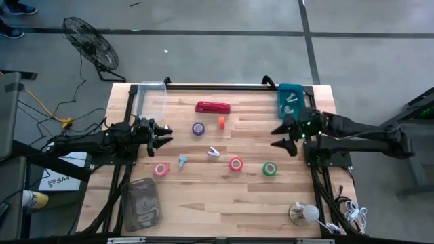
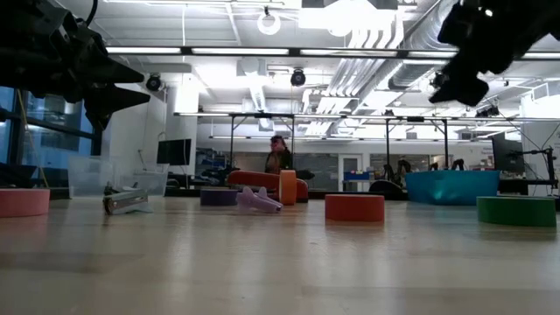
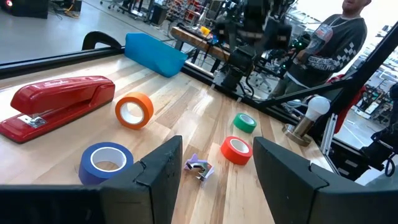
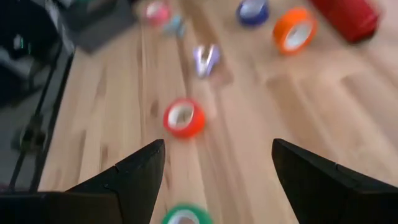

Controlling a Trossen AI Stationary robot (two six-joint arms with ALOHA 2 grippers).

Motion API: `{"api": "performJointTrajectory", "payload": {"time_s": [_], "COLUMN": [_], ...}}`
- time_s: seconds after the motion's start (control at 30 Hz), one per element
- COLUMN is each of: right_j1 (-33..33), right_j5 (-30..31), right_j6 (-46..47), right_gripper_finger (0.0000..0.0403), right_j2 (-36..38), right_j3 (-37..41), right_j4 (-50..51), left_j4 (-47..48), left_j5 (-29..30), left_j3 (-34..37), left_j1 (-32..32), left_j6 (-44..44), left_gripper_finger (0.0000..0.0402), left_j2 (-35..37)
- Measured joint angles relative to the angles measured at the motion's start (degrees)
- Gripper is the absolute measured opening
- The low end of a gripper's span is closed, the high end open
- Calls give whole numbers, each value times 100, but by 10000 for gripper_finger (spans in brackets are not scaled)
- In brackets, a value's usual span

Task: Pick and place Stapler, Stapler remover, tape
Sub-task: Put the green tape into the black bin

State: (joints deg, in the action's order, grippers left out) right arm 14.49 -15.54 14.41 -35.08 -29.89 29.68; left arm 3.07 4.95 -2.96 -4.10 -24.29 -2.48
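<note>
The only lettering I can make out is "SA" on a white sheet [image 1: 60, 180] lying below the bench's left edge; the rest of it is hidden.

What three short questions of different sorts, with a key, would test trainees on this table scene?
1. True or false: the stapler lies inside the teal bin.
2. Which tape roll lies nearest the right tool: A pink, B green, C purple?
3. Fill in: both tools, left and right, are ____ and hold nothing.

Key: 1 false, it lies on the table; 2 B, the green roll; 3 open.
</note>
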Motion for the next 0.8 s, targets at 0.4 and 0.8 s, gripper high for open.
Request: {"api": "performJointTrajectory", "payload": {"time_s": [0.4,0.8], "right_j1": [-1121,-2735], "right_j5": [350,550], "right_j6": [619,1698], "right_gripper_finger": [287,287], "right_j2": [-630,-2049], "right_j3": [273,271], "right_j4": [92,-204], "left_j4": [0,0], "left_j5": [0,0], "left_j3": [0,1], "left_j1": [0,0], "left_j6": [1,1], "left_gripper_finger": [195,195], "left_j2": [-2,-1]}}
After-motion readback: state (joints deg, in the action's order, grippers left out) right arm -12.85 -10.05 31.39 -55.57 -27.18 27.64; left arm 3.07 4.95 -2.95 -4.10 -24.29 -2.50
